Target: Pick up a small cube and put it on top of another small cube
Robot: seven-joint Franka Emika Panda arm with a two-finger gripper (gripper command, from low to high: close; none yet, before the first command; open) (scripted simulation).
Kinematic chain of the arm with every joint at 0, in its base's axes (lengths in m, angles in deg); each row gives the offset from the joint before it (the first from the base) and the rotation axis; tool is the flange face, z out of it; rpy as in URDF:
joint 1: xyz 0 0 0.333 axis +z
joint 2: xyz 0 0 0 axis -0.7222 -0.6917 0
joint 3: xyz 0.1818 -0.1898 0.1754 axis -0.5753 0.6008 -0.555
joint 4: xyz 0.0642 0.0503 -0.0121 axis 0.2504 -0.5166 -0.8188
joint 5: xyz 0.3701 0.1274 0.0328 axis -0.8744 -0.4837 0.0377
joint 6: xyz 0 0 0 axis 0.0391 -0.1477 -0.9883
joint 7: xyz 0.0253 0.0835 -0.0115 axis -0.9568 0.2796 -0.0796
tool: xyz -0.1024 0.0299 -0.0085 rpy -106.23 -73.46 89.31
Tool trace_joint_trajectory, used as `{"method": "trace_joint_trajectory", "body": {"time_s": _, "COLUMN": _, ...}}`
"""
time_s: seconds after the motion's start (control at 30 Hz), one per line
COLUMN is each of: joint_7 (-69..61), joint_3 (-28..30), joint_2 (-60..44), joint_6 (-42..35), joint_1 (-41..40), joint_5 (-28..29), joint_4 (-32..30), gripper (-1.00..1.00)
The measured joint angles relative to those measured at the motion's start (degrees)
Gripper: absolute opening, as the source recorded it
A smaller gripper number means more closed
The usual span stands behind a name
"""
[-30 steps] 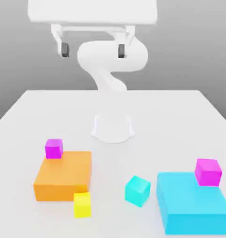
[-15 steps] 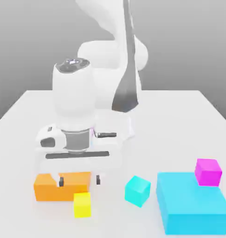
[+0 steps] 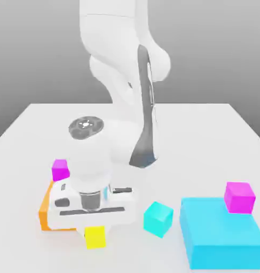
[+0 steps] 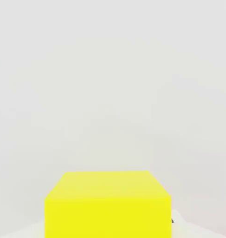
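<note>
**End effector drops onto the yellow cube**

Since 1 second ago the end effector [image 3: 93, 228] has descended and clamped on the yellow cube [image 3: 95, 237], which rests on the bench [image 3: 206, 138]. The arm hides most of the orange block [image 3: 44, 210]. A magenta cube [image 3: 60, 169], cyan cube [image 3: 157, 218] and cyan block [image 3: 222, 240] sit around.

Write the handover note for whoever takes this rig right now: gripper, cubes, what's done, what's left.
Gripper: down at the yellow cube near the front table edge, jaws shut; whether it grips the cube cannot be told.
Yellow cube: in front of the orange block, close up in the hand view.
Other small cubes: magenta cube on the orange block; cyan cube on the table; second magenta cube on the cyan block.
Done: arm lowered to the yellow cube.
Left: lift it, carry it to another small cube, set it on top, release.
</note>
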Motion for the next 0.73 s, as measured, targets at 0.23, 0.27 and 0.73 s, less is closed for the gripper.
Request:
{"method": "trace_joint_trajectory", "body": {"time_s": 0.23, "joint_7": 5.58, "joint_3": -5.28, "joint_2": 11.59, "joint_6": -12.37, "joint_1": 9.16, "joint_5": 2.94, "joint_4": 0.93, "gripper": -1.0}}
{"method": "trace_joint_trajectory", "body": {"time_s": 0.27, "joint_7": 6.59, "joint_3": -6.95, "joint_2": 12.99, "joint_6": -14.5, "joint_1": 12.31, "joint_5": 2.92, "joint_4": 1.69, "gripper": -1.0}}
{"method": "trace_joint_trajectory", "body": {"time_s": 0.73, "joint_7": 16.23, "joint_3": -15.73, "joint_2": 14.45, "joint_6": -19.73, "joint_1": 29.67, "joint_5": 6.03, "joint_4": 5.41, "gripper": 1.0}}
